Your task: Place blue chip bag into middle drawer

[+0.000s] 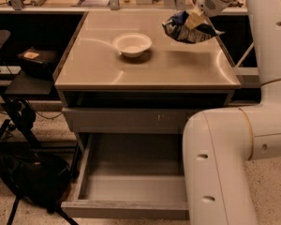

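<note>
— Tabletop first: what does the table [145, 74] carry?
— One white bowl [132, 44], upright, toward the back of the top.
— And the blue chip bag?
— The blue chip bag [185, 32] hangs to the right of the bowl and a little farther back, clear of the top. Its shadow falls on the surface to the bowl's right.
— What holds it?
— The gripper [193, 20], clamped on the bag's upper edge. It sits right of the bowl at the end of the white arm [225, 168], which fills the view on that side.
— The middle drawer?
— The middle drawer [131, 191] stands open well below the bowl, nearer the camera, its smooth grey inside showing. Between it and the bowl is a shallower closed drawer front [126, 120] with pale scratch marks.
— Anything else?
— A black bag [30, 177] lies on the floor, below and left of the bowl, beside the open drawer.
</note>
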Robot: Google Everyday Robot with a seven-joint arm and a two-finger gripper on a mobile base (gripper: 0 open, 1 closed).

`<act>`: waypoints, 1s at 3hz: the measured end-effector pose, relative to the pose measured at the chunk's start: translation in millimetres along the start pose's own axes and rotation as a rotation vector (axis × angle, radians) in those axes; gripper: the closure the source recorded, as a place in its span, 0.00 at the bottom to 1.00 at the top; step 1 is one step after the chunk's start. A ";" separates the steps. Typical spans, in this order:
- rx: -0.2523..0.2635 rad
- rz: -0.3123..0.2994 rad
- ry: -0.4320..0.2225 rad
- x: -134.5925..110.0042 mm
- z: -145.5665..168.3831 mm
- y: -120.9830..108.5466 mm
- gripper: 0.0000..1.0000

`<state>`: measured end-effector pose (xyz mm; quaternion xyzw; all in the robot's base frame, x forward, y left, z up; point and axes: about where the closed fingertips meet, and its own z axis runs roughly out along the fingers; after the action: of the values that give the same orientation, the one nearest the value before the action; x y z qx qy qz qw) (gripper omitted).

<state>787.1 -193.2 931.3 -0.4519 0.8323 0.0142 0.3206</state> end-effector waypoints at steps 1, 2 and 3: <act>-0.046 0.190 0.127 84.2 11.9 13.4 1.00; -0.031 0.277 0.153 121.6 15.7 12.7 1.00; -0.031 0.277 0.153 120.0 13.5 12.0 1.00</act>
<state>738.7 -271.0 851.8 -0.3373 0.9084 0.0367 0.2442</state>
